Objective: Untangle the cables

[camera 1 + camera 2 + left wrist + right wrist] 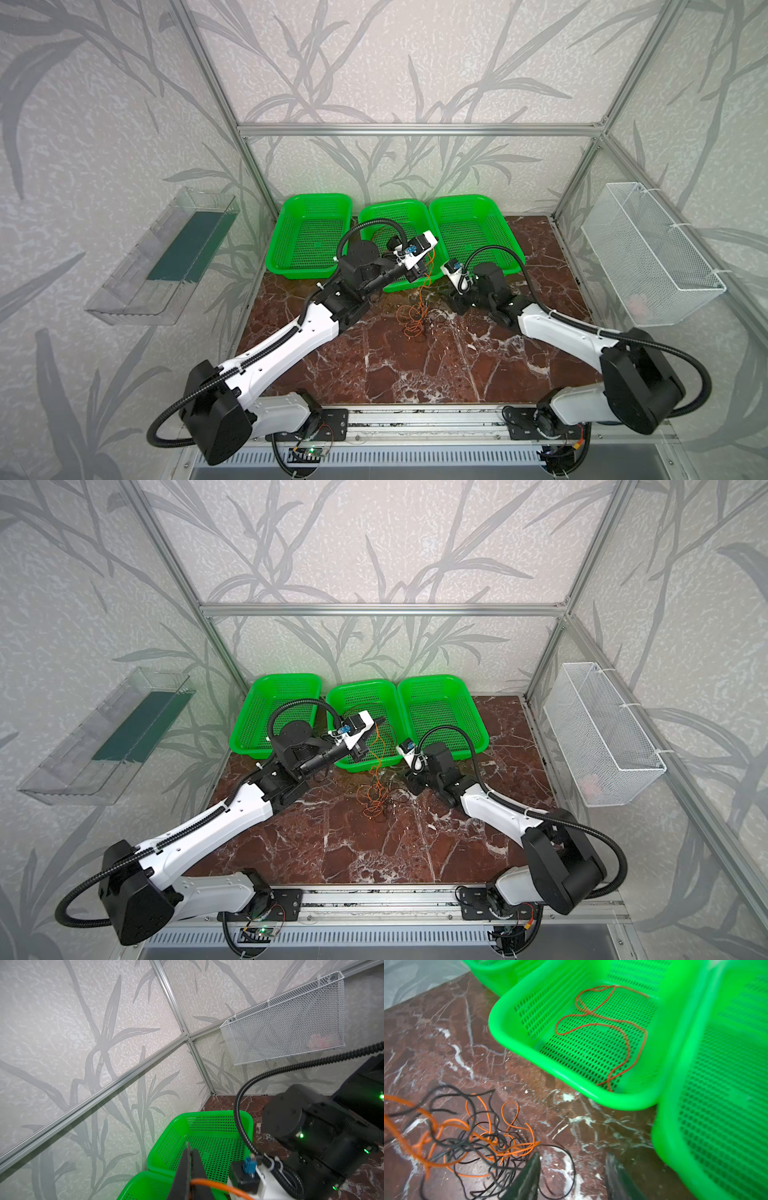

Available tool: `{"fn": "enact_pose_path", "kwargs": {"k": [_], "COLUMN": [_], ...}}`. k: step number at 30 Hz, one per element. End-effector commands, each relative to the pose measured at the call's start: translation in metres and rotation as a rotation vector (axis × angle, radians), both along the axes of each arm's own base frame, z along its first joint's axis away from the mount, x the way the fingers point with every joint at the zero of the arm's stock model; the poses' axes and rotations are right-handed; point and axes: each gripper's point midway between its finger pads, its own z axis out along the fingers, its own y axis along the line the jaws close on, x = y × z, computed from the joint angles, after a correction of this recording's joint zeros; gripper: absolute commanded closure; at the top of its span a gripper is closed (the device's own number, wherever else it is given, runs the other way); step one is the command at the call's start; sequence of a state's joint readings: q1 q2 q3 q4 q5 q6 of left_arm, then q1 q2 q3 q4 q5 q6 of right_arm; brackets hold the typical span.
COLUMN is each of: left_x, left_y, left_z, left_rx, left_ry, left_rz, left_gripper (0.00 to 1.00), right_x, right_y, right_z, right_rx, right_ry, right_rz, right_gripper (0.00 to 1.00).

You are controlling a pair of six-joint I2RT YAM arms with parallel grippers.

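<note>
Pinches an orange cable (209, 1184) in the closed left gripper (191, 1149) above the front rim of the middle basket (571, 1082), strand hanging to the tangle (477, 1140) of orange and black cables on the table (415, 374) just before that rim. Hovers the right gripper (573, 1155), parted and empty, at the tangle's edge near a corner of the right basket (675, 1147). Shows a red cable (591, 1024) inside the middle basket, bare marble frontward.

Both top views look down from high in front on the whole table (415, 374). Left wrist view tilts up at walls (62, 1022); right wrist view hugs the table. All share baskets (612, 1101).
</note>
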State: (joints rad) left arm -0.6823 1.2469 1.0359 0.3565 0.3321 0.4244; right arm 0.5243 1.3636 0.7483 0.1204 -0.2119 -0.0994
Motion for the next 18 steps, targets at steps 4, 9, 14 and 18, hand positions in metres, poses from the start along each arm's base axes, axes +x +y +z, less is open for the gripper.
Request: {"fn": "enact_pose_path", "kwargs": {"k": [4,9,14,18], "left_x": [-0.015,-0.015,-0.014,-0.015], "left_y": [-0.001,-0.008,-0.011,-0.012], "left_z": [0.015,0.009,0.007,0.006], "left_rx": [-0.067,-0.068,-0.078,-0.081], "left_ry": [0.014,0.044,0.057,0.067], "left_rz": [-0.118,-0.160,-0.173,-0.183], "left_gripper": [1.00,1.00,1.00,1.00], "right_x": [-0.030,-0.046,-0.057,-0.055], "right_y": [-0.003,0.014,0.035,0.049], "right_z": [0.028,0.070,0.091,0.093], "right_rx": [0.054,0.208,0.260,0.263], "right_ry": [-0.080,-0.181,-0.196,-0.188], "right_rz": [0.128,0.241,0.332,0.349], "right_gripper": [0.49,0.50,0.50,0.50]}}
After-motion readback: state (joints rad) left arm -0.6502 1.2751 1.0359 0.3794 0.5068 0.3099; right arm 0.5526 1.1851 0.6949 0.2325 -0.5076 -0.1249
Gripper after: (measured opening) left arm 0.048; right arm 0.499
